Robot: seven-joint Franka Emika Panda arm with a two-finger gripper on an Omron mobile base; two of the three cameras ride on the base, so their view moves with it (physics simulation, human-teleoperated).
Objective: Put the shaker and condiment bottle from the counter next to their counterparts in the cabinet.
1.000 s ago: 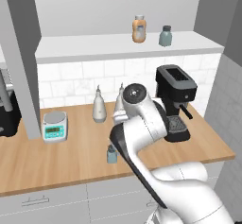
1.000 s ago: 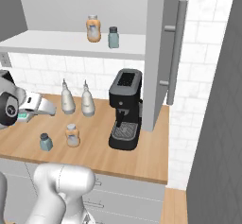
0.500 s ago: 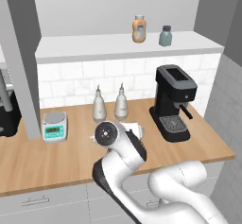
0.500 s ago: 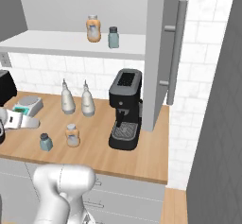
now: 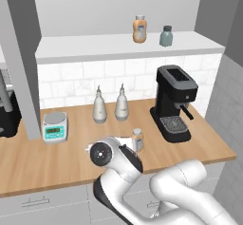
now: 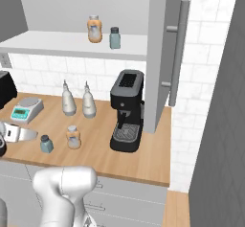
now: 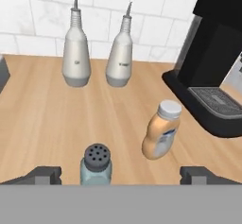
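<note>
- Arm swung far lower than a second ago: then raised over the counter with the hand up near the tall bottles, now folded down at the front edge, hand level with the worktop.
- Base views unshifted between the earlier pictures and now; everything on the counter and shelf unmoved.
- Cabinet above: white shelf board carrying the counterparts, an orange bottle and just beside it a grey-blue jar, upright, apart.
- Black coffee machine at the counter's right end, close to the right of the condiment bottle.
- Two white teardrop bottles side by side against the tiled wall, well behind both task items.
- Small scale to the left, beside a grey cabinet panel.
- Gripper spread wide, holding nothing, fingertips low on either side of the shaker.
- Condiment bottle upright on the wood, just beyond and right of the shaker, not touching.
- Shaker upright, nearest the hand, between the spread tips, no contact visible.
</note>
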